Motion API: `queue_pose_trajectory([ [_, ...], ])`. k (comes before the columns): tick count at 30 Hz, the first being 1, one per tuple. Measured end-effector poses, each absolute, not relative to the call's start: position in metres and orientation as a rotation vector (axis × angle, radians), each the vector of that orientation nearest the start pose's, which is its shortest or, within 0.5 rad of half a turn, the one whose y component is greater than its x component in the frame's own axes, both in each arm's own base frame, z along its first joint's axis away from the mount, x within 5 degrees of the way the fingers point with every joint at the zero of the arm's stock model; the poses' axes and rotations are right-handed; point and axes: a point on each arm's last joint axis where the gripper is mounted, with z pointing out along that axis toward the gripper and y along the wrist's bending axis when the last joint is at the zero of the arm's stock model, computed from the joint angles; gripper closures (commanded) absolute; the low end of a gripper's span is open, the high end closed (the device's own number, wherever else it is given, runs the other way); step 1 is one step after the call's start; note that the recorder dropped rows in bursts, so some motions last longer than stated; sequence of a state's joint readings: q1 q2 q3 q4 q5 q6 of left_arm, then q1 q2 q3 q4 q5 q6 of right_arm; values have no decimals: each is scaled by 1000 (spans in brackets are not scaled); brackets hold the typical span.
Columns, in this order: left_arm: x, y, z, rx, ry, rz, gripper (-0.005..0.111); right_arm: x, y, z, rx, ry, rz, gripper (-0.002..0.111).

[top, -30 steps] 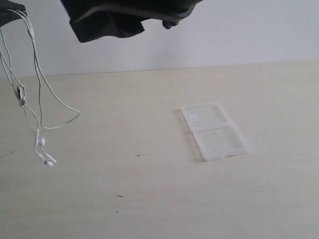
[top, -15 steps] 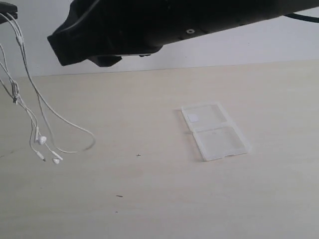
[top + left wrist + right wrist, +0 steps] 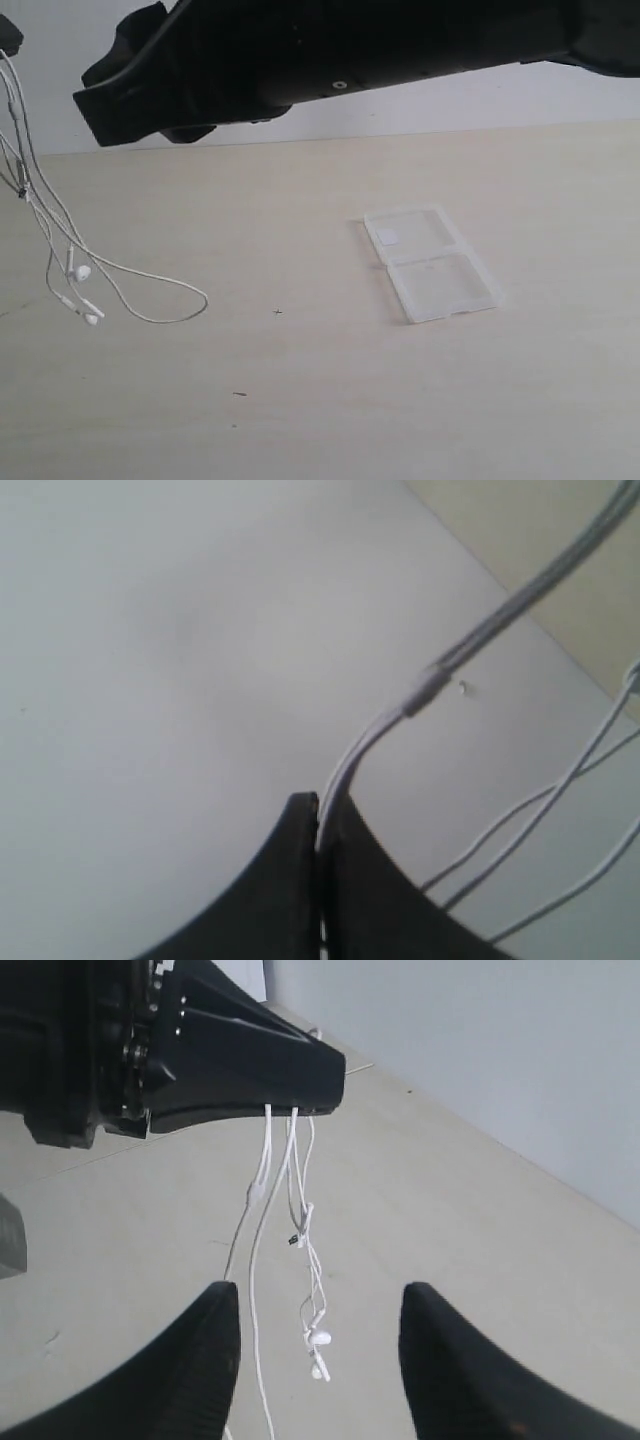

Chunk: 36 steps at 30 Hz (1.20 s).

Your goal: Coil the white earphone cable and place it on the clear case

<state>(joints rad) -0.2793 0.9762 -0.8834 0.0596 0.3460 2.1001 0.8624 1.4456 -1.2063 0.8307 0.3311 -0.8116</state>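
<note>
Far left of case (image 3: 445,285), L claw (image 3: 318,808) pinches cable (image 3: 424,686).

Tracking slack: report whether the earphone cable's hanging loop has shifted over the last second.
Yes. The white earphone cable has moved: its loop dropped and swung right, toward the clear case, which stayed put.

The table (image 3: 300,420) looks like pale, matt wood; the case (image 3: 440,285) is translucent, faintly glossy plastic; the cable (image 3: 425,687) is smooth white plastic.

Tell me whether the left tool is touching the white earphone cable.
Touching. In the left wrist view the white earphone cable emerges from between the closed fingers of the left tool, pinched there.
</note>
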Motion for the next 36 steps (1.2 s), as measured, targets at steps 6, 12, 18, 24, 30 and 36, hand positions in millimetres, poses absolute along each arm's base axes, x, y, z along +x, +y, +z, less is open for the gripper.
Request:
queue_pose_trajectory([
  [6,203,-53,368,2073,683,1317,107,209,274,355,-913,1780,826,60],
  [12,195,-48,375,2089,630,1402,107,218,284,337,-885,1837,842,60],
  [18,194,-47,375,2093,632,1403,107,221,289,329,-953,1815,803,60],
  [24,194,-47,375,2093,632,1403,107,221,294,321,-1006,1810,810,47],
  [30,194,-47,375,2096,633,1401,107,232,306,293,-938,1917,858,38],
  [36,194,-47,375,2100,633,1401,107,236,312,286,-958,1911,852,38],
])
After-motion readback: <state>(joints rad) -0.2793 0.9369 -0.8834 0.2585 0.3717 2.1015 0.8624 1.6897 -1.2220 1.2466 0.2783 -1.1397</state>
